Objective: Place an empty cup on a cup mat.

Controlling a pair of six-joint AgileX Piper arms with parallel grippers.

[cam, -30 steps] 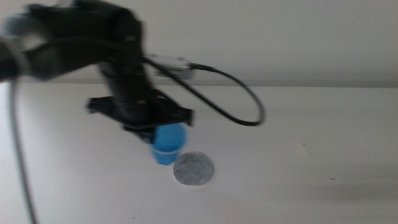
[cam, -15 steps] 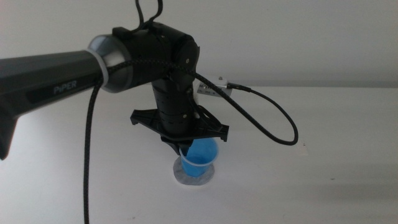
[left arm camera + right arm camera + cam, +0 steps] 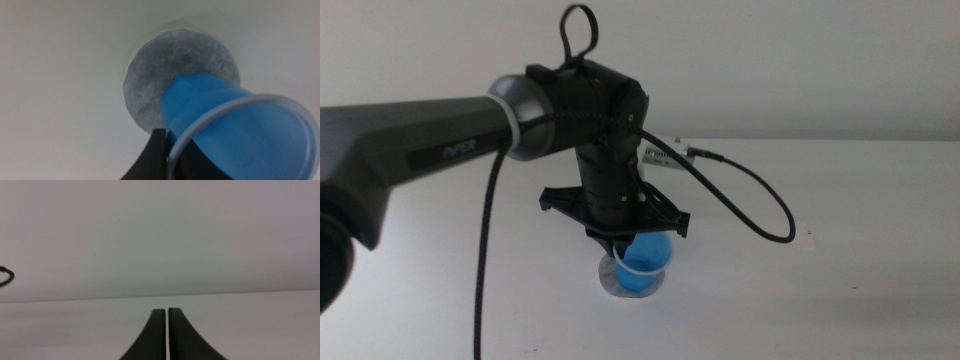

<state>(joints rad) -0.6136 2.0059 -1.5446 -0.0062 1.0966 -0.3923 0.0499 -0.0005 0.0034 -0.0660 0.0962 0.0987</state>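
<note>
Blue cup [image 3: 642,262] pinched at its rim by my left gripper [image 3: 625,240], base over the cup mat [image 3: 150,85].
I judge the cup upright: release should stand it on the mat. Right gripper [image 3: 166,330] closed, empty.

The cup [image 3: 235,130] runs off the left wrist picture's edge and covers part of the cup mat [image 3: 165,70].

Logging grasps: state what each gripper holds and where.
Left gripper pinches the small bright blue plastic cup at its pale rim; right gripper holds nothing.
</note>
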